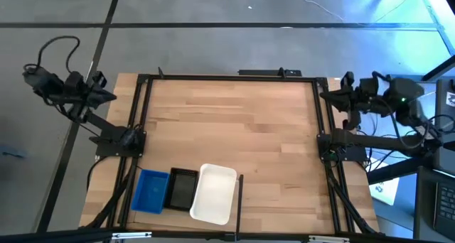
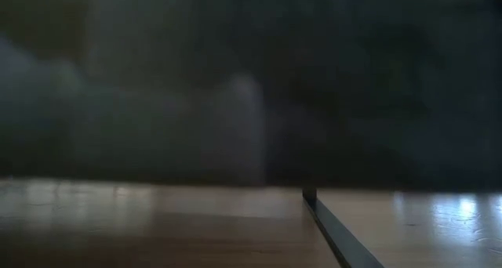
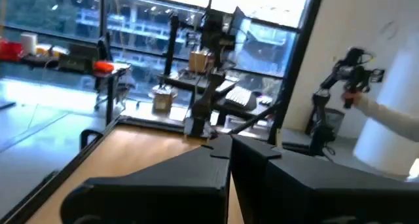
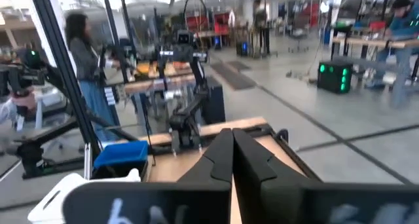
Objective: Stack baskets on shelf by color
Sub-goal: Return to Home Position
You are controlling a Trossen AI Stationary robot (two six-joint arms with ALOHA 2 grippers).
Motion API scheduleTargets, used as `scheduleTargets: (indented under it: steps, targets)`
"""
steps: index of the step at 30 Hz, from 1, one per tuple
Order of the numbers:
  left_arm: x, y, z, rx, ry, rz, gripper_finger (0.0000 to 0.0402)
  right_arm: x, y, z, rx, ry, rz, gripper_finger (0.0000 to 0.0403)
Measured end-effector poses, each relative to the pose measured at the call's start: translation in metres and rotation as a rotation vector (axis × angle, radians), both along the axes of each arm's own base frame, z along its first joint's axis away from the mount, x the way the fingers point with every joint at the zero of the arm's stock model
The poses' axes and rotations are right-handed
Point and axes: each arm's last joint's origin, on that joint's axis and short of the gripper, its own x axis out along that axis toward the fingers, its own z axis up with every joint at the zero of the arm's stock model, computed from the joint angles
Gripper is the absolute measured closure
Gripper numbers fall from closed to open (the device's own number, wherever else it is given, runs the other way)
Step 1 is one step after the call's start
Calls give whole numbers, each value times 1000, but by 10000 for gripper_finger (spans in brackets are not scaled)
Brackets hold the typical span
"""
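so the blue baskets (image 1: 151, 192), black baskets (image 1: 182, 189) and white baskets (image 1: 213, 193) sit side by side in that order along the near edge of the shelf (image 1: 234, 122), starting by its left corner. from straight above you can't count how many are in each pile. left gripper (image 1: 108, 96) hangs at the shelf's left edge, right gripper (image 1: 327, 97) at its right edge, both toward the far corners, jaws pressed together on nothing.

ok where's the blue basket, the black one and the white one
blue basket (image 1: 151, 192), high view, middle of its inside
black basket (image 1: 182, 189), high view, middle of its inside
white basket (image 1: 215, 193), high view, middle of its inside
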Motion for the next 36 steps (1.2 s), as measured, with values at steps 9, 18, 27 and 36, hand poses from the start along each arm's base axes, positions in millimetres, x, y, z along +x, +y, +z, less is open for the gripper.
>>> scheduleTargets:
  steps: [9,18,27,36]
  targets:
    - [3,-4,3,48,-38,-69,401,-17,5,-55,-13,-161,-12,403]
    - [11,-8,-1,54,-20,-69,401,-30,7,-95,-19,-295,-41,403]
    - [27,-16,-7,111,-28,-59,401,-3,0,-122,-36,-328,-37,403]
    - [53,-30,-17,171,-62,-90,402,24,-6,-167,-58,-381,21,403]
